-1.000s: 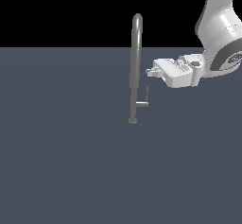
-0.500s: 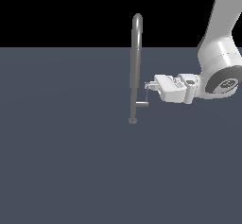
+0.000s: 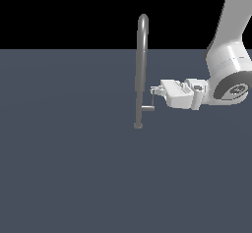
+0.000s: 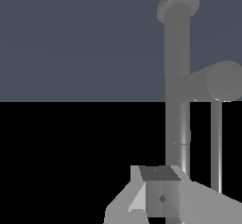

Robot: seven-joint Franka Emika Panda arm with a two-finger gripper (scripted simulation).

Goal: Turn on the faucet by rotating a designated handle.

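Grey metal faucet (image 3: 141,70) upright at mid-scene on plain slate floor (image 3: 64,168), small round foot down, pipe curving over at top. Handle (image 3: 147,108) low on pipe, short stub pointing toward exterior view's right, thin lever at its end; no sign of it turned. Just right of pipe and level with lever: gripper (image 3: 154,89), held sideways, fingertips near pipe, apart from handle. Fingers appear close together, nothing between them; true gap too small to tell. Wrist view: pipe and stub (image 4: 215,81) ahead, one finger (image 4: 158,194) blocking foreground, no contact visible. Judgement: approach mostly done, contact and rotation both left. Needs contact with lever, then push round. Task not yet begun in effect.
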